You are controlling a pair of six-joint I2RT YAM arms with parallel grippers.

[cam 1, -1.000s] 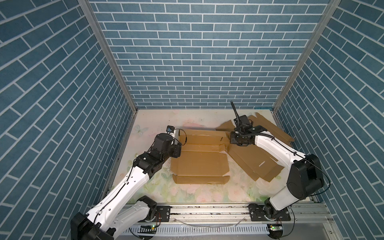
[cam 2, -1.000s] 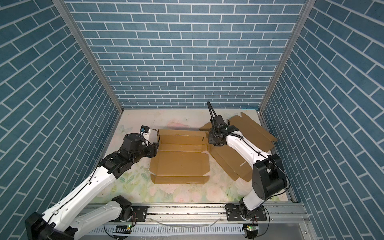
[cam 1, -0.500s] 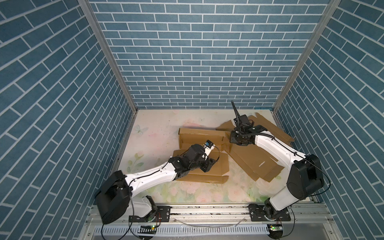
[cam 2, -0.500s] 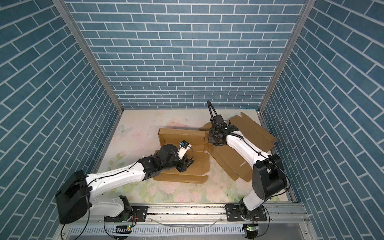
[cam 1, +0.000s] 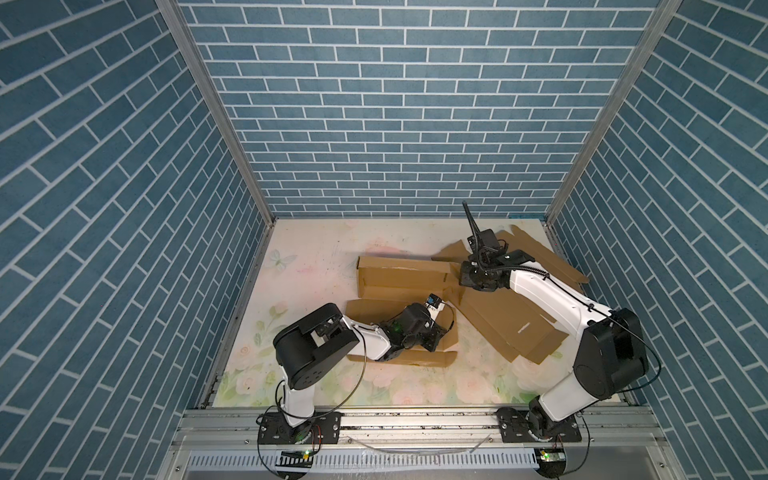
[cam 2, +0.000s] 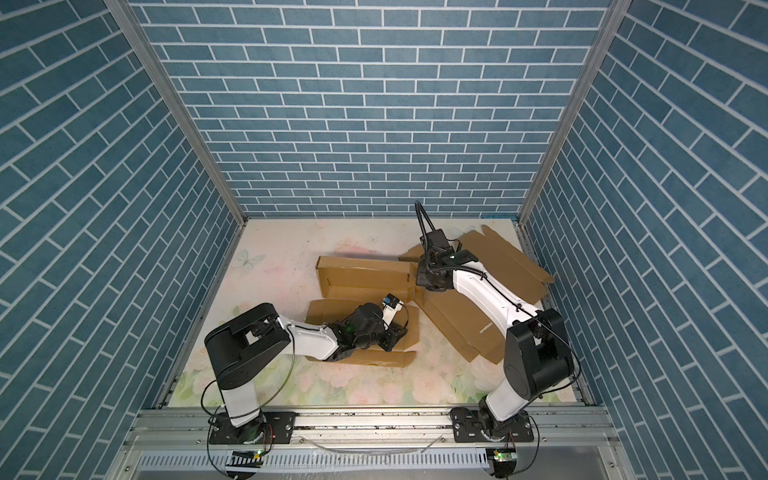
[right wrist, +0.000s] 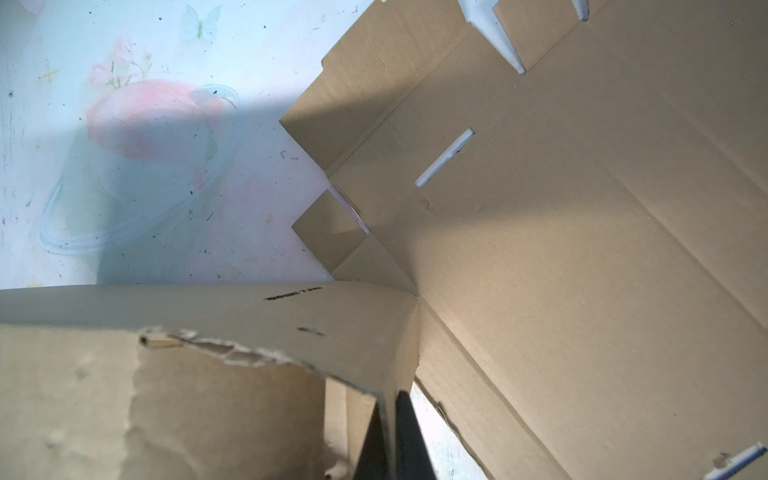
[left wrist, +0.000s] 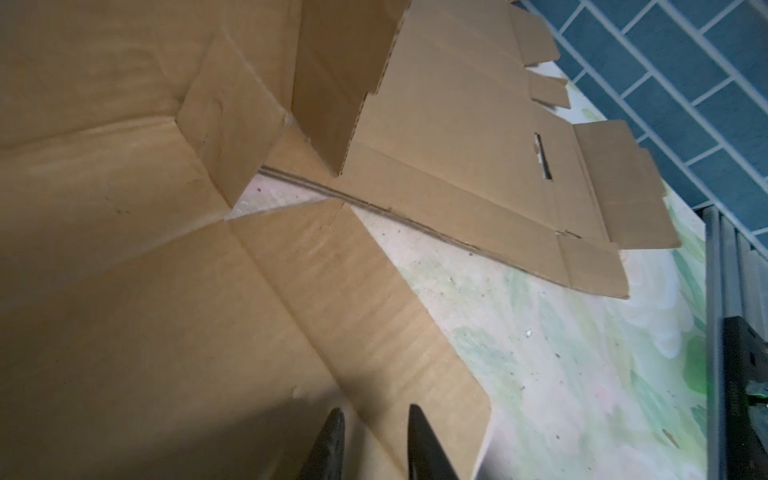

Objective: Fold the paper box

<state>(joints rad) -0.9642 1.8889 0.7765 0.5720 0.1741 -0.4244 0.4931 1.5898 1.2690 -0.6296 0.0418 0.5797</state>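
Since a second ago, left gripper (left wrist: 374,411) swung onto the paper box (cam 1: 401,276) at table centre, jaws slightly apart, empty. Right gripper (right wrist: 392,432) pinches its rear wall (right wrist: 249,311). Next, I think: raise the side flap (left wrist: 365,299).

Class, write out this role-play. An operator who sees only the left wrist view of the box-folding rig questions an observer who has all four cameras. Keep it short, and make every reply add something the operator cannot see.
Operator: I only see the left end effector over the paper box. What is the right one doing?
Observer: In the right wrist view, the right end effector is shut on a flap of the box.
Operator: Where on the box is that?
Observer: In both top views, it is at the box's far right corner.
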